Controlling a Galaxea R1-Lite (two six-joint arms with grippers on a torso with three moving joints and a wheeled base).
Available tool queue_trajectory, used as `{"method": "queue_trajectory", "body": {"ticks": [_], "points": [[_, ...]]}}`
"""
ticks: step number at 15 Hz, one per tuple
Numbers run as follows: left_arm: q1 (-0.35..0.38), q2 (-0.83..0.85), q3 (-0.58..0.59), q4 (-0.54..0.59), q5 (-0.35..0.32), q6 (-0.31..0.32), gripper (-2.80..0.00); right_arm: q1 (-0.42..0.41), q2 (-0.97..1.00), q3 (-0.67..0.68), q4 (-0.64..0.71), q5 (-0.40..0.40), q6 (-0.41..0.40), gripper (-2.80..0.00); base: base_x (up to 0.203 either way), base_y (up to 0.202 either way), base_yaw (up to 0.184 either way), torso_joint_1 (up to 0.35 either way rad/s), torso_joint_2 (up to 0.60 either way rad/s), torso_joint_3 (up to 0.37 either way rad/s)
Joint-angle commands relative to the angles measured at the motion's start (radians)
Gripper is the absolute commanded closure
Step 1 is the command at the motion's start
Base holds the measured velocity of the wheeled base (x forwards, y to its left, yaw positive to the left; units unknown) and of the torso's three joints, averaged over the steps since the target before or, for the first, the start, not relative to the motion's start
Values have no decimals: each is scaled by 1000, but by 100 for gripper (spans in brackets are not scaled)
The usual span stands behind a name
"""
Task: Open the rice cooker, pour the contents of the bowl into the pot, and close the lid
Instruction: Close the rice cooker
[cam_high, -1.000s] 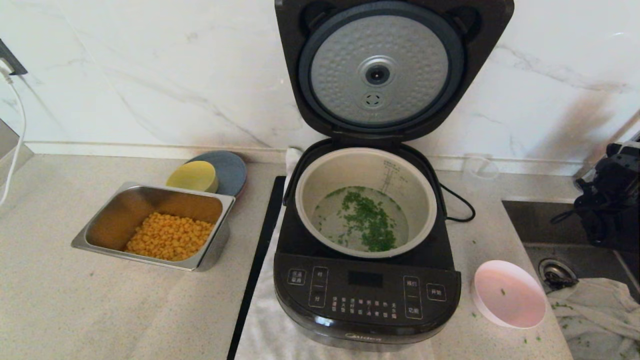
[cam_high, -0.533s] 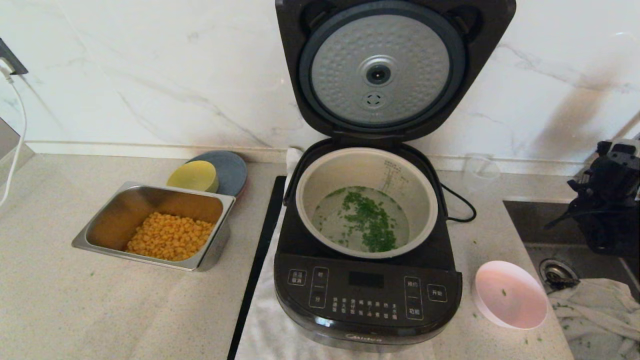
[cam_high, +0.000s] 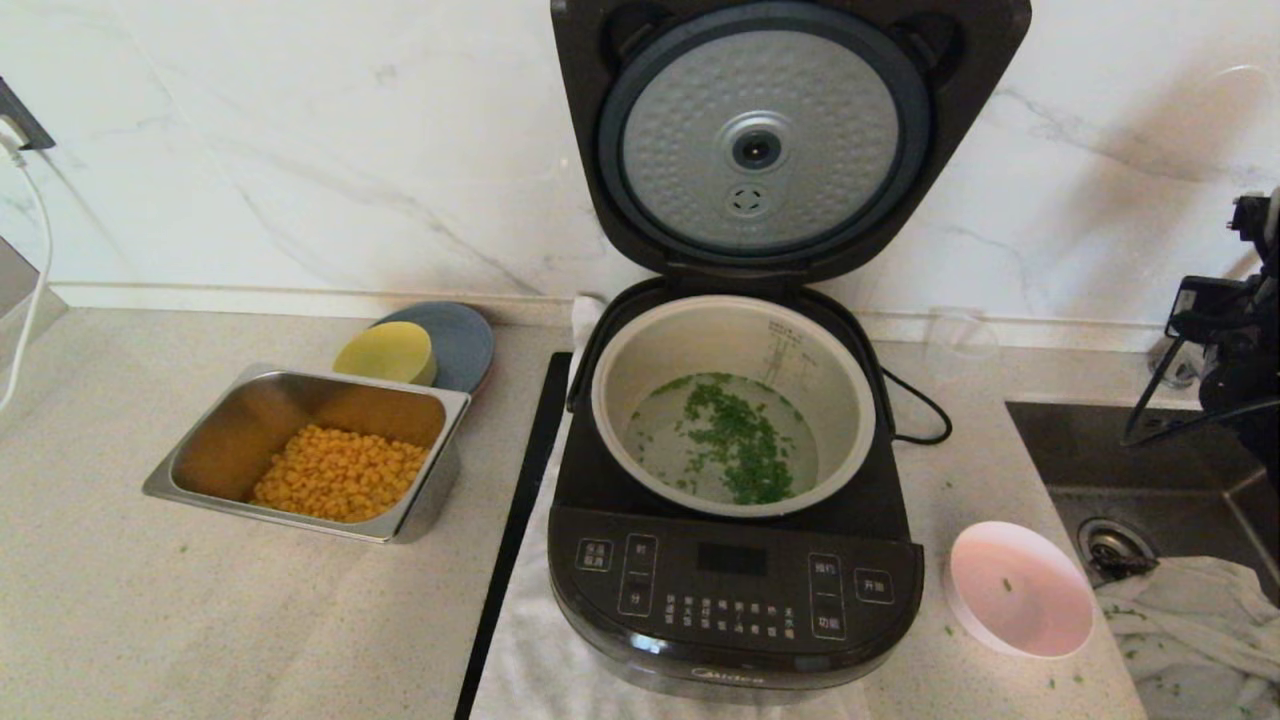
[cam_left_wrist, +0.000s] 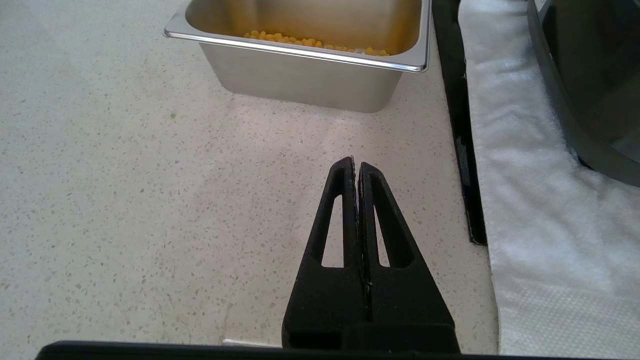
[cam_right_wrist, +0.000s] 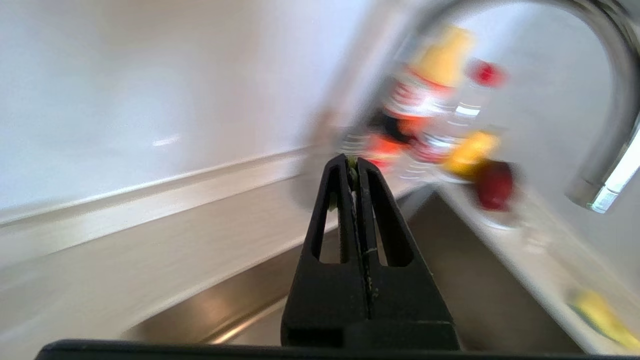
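The right arm is cut off at the right edge of the head view, a dark mass above the sink (cam_high: 1150, 450), so its gripper cannot be made out there. The right wrist view is smeared: the right gripper (cam_right_wrist: 354, 167) shows its fingers clenched together, holding nothing, with blurred bottles (cam_right_wrist: 435, 105) and a curved faucet (cam_right_wrist: 607, 100) beyond. The left gripper (cam_left_wrist: 356, 167), seen only in the left wrist view, hangs over bare tabletop (cam_left_wrist: 125, 175) with fingers pressed shut and empty.

The rice cooker (cam_high: 735, 590) sits at centre frame on a white cloth (cam_high: 540, 660), its lid (cam_high: 790, 130) standing upright with the dimpled silver disc facing forward. The pot (cam_high: 735, 400) inside holds shallow liquid with the contents (cam_high: 735, 440), chopped green bits, floating in it. The bowl (cam_high: 1020, 590) rests at lower right, just beside the cooker, with only 1 green fleck left inside. At left, a steel tray (cam_high: 310, 455) holds yellow corn kernels (cam_high: 340, 485); behind it a yellow bowl (cam_high: 385, 352) leans against a grey plate (cam_high: 460, 340).

The tabletop is pale speckled stone, scattered with green flecks near the bowl. A white marble wall (cam_high: 300, 150) rises behind. A crumpled cloth (cam_high: 1190, 620) lies in the sink at lower right.
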Motion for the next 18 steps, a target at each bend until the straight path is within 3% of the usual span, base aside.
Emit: {"method": "queue_trajectory", "body": {"ticks": [1, 5, 7, 8, 9, 11, 15, 18], "points": [[0, -1, 8, 0, 0, 0, 0, 92, -176, -77, 347, 45, 63, 0, 0, 0, 0, 0, 0, 0], [0, -1, 8, 0, 0, 0, 0, 172, -222, -477, 977, 239, 329, 0, 0, 0, 0, 0, 0, 0], [0, -1, 8, 0, 0, 0, 0, 190, -209, -679, 1223, 452, 461, 0, 0, 0, 0, 0, 0, 0], [0, -1, 8, 0, 0, 0, 0, 195, -198, -757, 1301, 611, 532, 0, 0, 0, 0, 0, 0, 0], [0, -1, 8, 0, 0, 0, 0, 197, -184, -815, 1346, 736, 591, 0, 0, 0, 0, 0, 0, 0], [0, -1, 8, 0, 0, 0, 0, 198, -141, -889, 1378, 861, 662, 0, 0, 0, 0, 0, 0, 0], [0, -1, 8, 0, 0, 0, 0, 187, -71, -981, 1345, 1023, 814, 0, 0, 0, 0, 0, 0, 0], [0, -1, 8, 0, 0, 0, 0, 179, -47, -983, 1185, 1114, 890, 0, 0, 0, 0, 0, 0, 0]]}}
